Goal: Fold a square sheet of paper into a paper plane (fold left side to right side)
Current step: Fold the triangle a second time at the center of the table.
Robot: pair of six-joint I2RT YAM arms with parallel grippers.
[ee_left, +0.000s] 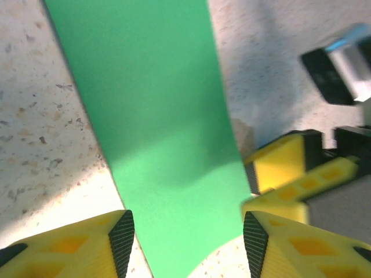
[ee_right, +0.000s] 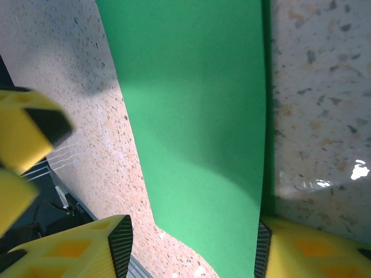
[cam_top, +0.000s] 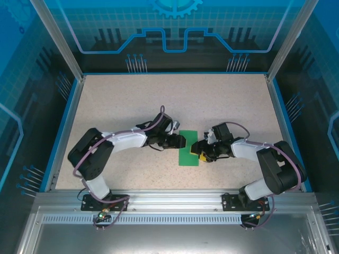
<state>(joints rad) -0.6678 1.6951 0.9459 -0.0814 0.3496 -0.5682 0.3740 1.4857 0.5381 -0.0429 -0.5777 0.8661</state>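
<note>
1. Two grippers meet over one green sheet of paper (cam_top: 188, 157), which lies flat on the speckled table (cam_top: 132, 106) a little toward 6 o'clock from the table's centre.
2. From above, the sheet reads as a narrow upright strip, its long sides running from 12 to 6 o'clock.
3. The left gripper (cam_top: 181, 142) sits at the strip's 9 o'clock edge. The right gripper (cam_top: 200, 152) sits at its 3 to 4 o'clock edge. The two are close to each other across the paper.
4. In the left wrist view, the left gripper's jaws stand apart. Its yellow fingers (ee_left: 87, 246) sit at either side of the strip's near end, and the paper lies on the table between them, not pinched.
5. In that same view, the other arm's yellow fingertips (ee_left: 284, 168) lie at 3 o'clock, just beside the strip's edge.
6. In the right wrist view, the right gripper's jaws are likewise parted, one finger (ee_right: 87, 249) at 7 o'clock and the other at 5 o'clock. The strip runs up between them, with nothing clamped.
7. Along the strip's 3 o'clock edge there, a thin darker green band shows a second layer beneath the top one.
</note>
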